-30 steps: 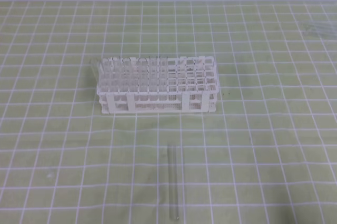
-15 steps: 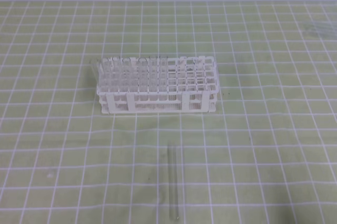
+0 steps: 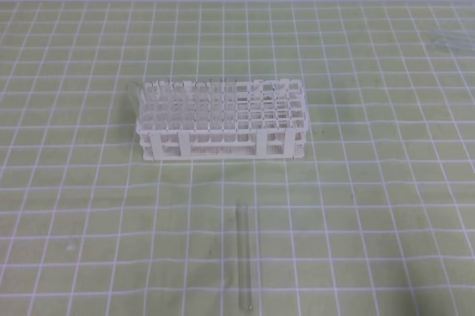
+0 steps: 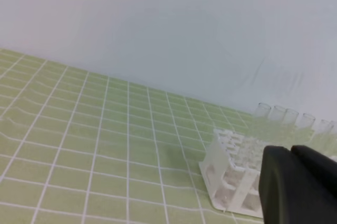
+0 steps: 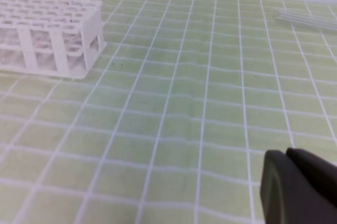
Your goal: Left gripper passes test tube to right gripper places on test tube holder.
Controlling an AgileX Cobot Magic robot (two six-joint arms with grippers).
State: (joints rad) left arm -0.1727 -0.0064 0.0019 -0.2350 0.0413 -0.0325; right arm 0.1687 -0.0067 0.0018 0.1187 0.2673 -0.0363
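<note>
1. Near the front edge of the green gridded mat (image 3: pixel 371 205), the slender clear glass test tube (image 3: pixel 243 258) lies flat and alone, its length running away from the camera, well apart from the white plastic lattice test tube holder (image 3: pixel 221 119) that stands behind it.

2. Nothing holds the tube yet, so the step in hand is judged to be the first reach by the black left gripper (image 4: pixel 300 182). It would do well to come down over the middle of the tube with its jaws set across the glass, closing gently so the round body neither rolls away nor cracks, and to leave one end free for the handover.

3. Only a dark corner of the left gripper shows in its wrist view, and whether its jaws stand apart or together cannot be told.

4. Likewise, the black right gripper (image 5: pixel 300 187) appears as a corner at the bottom of its own view, so its state cannot be told either. Neither arm appears in the high view.

5. Several other clear tubes (image 4: pixel 284 114) stand in the rack's far-left rows, faint against the pale wall; their number is hard to make out.

6. More clear rods (image 5: pixel 308 19) lie at the mat's far right, blurred.
</note>
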